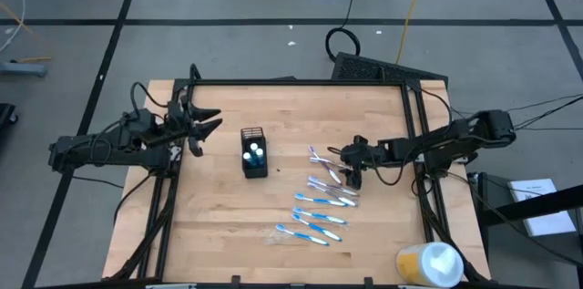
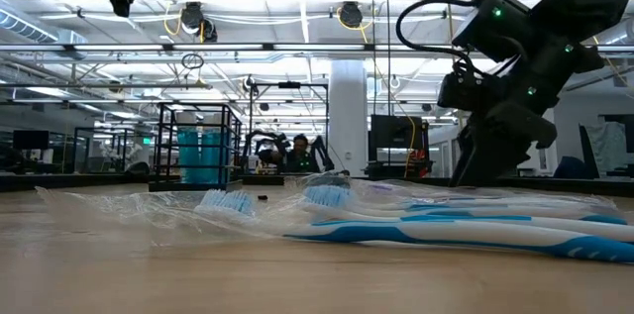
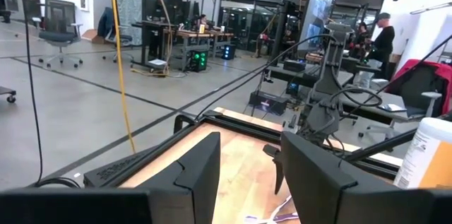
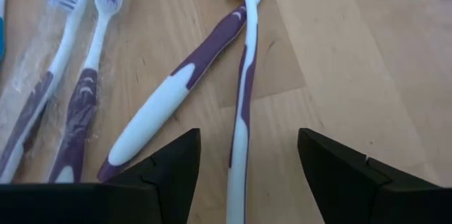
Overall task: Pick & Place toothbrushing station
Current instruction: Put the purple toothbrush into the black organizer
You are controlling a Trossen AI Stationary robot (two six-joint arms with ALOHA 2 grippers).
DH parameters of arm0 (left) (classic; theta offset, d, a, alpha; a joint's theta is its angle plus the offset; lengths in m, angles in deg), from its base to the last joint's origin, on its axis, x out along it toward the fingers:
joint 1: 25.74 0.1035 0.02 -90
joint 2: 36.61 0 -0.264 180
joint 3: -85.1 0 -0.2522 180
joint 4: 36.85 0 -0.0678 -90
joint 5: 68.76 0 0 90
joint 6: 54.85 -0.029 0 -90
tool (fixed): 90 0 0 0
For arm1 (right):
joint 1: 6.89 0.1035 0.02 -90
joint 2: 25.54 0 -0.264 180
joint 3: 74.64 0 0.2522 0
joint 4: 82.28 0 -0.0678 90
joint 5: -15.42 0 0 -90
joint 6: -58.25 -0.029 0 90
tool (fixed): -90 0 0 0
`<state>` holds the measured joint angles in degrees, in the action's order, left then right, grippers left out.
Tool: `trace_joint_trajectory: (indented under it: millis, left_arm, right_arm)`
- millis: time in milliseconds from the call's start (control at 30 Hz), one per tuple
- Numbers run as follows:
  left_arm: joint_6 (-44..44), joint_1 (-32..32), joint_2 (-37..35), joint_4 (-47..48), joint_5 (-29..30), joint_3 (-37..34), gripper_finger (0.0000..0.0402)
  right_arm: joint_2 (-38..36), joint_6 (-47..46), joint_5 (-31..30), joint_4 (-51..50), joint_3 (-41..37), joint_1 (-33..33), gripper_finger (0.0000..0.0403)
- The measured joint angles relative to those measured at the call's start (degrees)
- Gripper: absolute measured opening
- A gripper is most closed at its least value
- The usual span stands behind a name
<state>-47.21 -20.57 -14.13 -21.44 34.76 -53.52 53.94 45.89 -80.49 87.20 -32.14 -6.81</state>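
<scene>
My left gripper hangs open and raised near the table's left edge, well apart from the brushes. The mesh holder stands between the arms with tubes inside. Right of it the toothbrushes lie scattered flat. My right gripper is nearer, jaws apart, straddling a purple-and-white toothbrush whose long axis runs straight out between the fingers.

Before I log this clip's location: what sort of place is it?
Probably a robotics lab or open workshop: a wooden table on grey floor, workbenches and an office chair behind, exposed ceiling lights.
</scene>
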Motion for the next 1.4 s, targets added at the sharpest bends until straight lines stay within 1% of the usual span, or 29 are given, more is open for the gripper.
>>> trace_joint_trajectory:
  millis: [300, 733, 1067, 1267, 1400]
  left_arm:
    - [0.0, 0.0, 0.0, 0.0, 0.0, 0.0, 0.0154]
    - [0.1, 0.0, 0.0, 0.0, -0.1, 0.0, 0.0154]
    - [0.1, 0.0, 0.0, 0.0, -0.1, 0.0, 0.0154]
    - [0.1, 0.0, 0.0, 0.0, -0.1, 0.0, 0.0154]
    - [0.1, 0.0, 0.0, 0.0, -0.1, 0.0, 0.0154]
  right_arm:
    - [0.0, -2.9, 0.0, 0.0, 0.0, 0.0, 0.0228]
    - [0.0, -1.5, 0.0, 0.0, 0.0, 0.0, 0.0225]
    - [0.3, -0.1, 0.0, 1.0, 0.0, 0.0, 0.02]
    - [4.3, 1.1, -0.1, 4.9, 0.1, 0.0, 0.0185]
    - [5.4, 1.1, -0.1, 5.1, 0.2, 0.0, 0.018]
